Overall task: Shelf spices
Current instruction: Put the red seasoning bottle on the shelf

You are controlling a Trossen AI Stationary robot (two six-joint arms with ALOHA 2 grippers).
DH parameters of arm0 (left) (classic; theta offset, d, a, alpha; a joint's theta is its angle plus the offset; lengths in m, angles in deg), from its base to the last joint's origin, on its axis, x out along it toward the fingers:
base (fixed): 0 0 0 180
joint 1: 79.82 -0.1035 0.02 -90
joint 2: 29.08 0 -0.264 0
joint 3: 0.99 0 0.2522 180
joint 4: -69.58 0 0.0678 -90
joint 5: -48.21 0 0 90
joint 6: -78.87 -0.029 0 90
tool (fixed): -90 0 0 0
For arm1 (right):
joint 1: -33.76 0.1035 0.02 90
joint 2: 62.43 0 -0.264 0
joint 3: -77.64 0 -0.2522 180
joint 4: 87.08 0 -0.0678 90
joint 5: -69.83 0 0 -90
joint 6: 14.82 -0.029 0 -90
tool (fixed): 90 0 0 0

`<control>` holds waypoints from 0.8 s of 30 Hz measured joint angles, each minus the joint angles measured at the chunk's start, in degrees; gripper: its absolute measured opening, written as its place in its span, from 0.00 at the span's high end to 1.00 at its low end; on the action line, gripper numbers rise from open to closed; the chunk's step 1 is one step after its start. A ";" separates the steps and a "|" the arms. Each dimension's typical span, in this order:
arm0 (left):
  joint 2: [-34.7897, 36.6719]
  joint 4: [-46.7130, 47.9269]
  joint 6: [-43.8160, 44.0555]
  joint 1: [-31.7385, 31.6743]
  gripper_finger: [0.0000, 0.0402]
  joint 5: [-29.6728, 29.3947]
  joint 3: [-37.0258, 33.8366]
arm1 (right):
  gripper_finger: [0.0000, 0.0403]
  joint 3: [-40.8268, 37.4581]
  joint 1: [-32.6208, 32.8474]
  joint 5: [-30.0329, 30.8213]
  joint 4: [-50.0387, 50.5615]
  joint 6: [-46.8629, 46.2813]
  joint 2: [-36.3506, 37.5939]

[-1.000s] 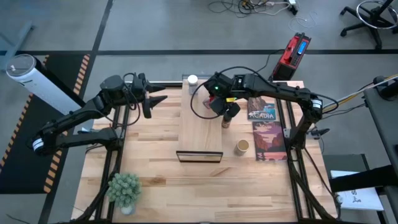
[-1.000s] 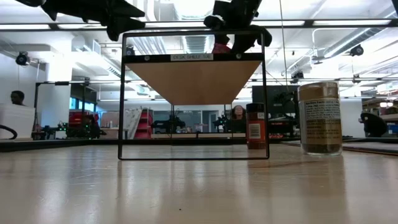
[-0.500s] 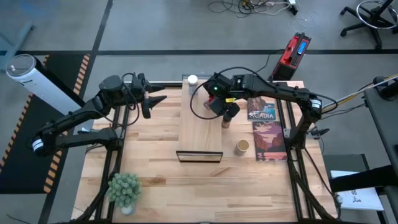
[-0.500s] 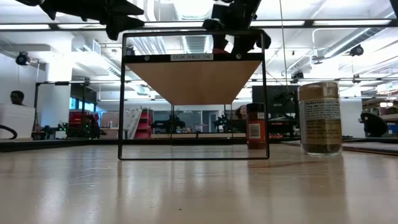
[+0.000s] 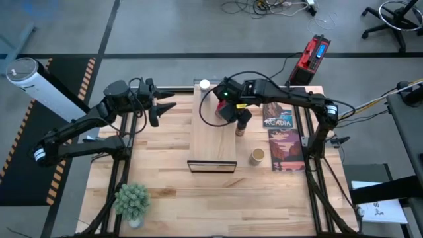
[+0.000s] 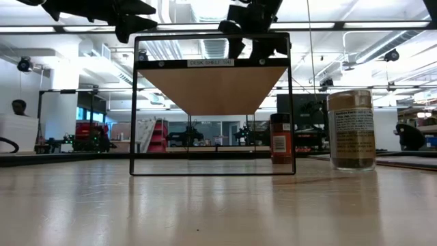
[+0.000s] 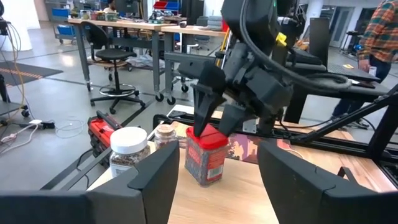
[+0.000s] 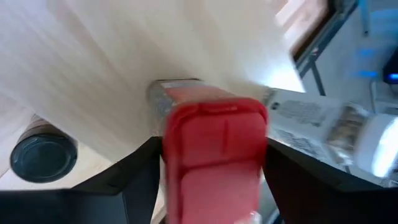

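Nearest, at the front left of the tabletop, a small green plant. Next, in the middle, the dark front edge of the shelf, with its pale board running away toward the far side. Just right of that front edge, down on the tabletop, the wider tan-topped jar, standing up, with a flat printed game box lying beside it. A little farther back, close to the right side of the shelf but still on the tabletop, the dark black-lidded jar, upright. Farther along, up on the shelf near its right edge, the red tin, standing up. Right above it, the right gripper, pointing down, jaws parted with one finger on each side of the red cap, loose and not squeezing. Off to the left of the shelf, up in the air over the tabletop, the left gripper, jaws half open and holding nothing. At the far end of the shelf, near its left corner, the white-capped jar, upright. Beyond the table, a red box on the floor, and a person in a checked shirt at the edge of the room.
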 joint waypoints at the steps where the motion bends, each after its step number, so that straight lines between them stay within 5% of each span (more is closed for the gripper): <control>1: 0.00 -0.06 0.00 0.00 0.48 0.00 0.00 | 0.37 0.47 0.00 0.00 0.10 0.00 -0.01; 24: 0.09 0.31 0.00 0.00 0.48 -0.01 0.00 | 0.38 4.96 -0.43 5.62 3.13 -1.84 0.03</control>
